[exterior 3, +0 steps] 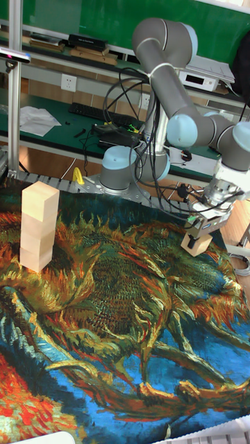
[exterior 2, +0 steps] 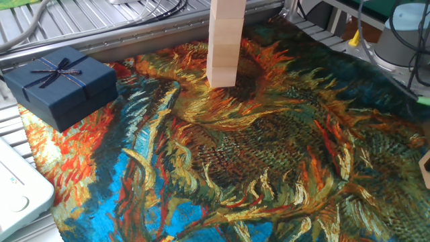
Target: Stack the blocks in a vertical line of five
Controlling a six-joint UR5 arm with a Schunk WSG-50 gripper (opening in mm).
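A stack of four pale wooden blocks (exterior 3: 37, 227) stands upright at the left of the sunflower cloth; in the fixed view the stack (exterior 2: 224, 47) is cut off by the top edge. In the tall fixed view my gripper (exterior 3: 200, 232) is at the far right of the cloth, shut on a single block (exterior 3: 196, 245) from above. Whether that block's underside touches the cloth I cannot tell. Only a sliver of the held block (exterior 2: 426, 169) shows at the right edge of the fixed view, where the gripper itself is out of frame.
A dark blue gift box (exterior 2: 60, 84) with a ribbon sits at the cloth's back left corner. A white device (exterior 2: 19, 191) lies off the cloth at the front left. The arm's base (exterior 3: 128, 168) and cables stand behind the cloth, past a metal rail.
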